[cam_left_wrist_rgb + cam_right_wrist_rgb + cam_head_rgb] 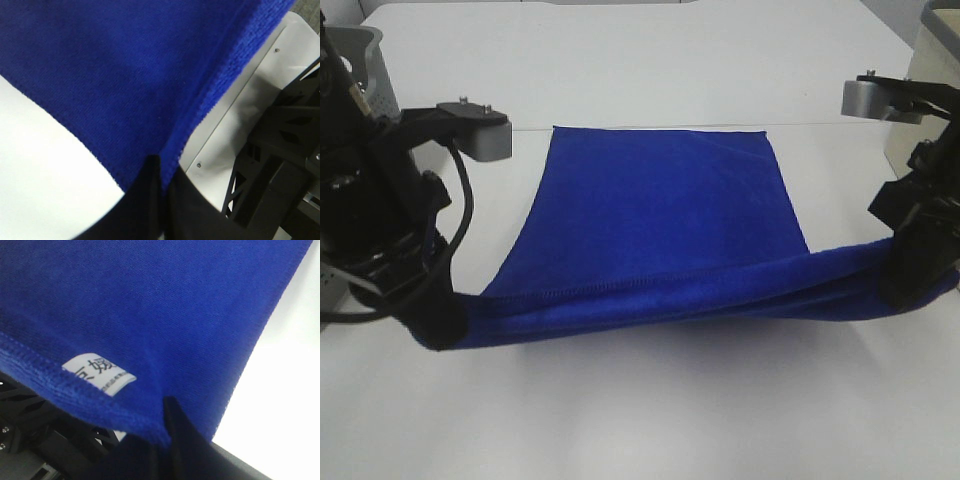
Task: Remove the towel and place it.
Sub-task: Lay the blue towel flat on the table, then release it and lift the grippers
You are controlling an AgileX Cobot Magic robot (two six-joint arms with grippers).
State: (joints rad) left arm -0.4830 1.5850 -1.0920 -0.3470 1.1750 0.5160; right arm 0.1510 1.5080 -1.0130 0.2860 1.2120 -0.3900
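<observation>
I see one towel (pixel 660 210): deep royal blue, soft-napped, with a stitched hem and one small white tag (pixel 99 374) at a corner. Its far part lies flat on the white bench (pixel 620 60). Its near edge is bunched and strung from the left gripper (pixel 159 172), clamped tight on one corner, to the right gripper (pixel 169 412), pinched closed on the tagged corner. From above, the fingertips of both show against the cloth, and the tag's print is partly cut off.
</observation>
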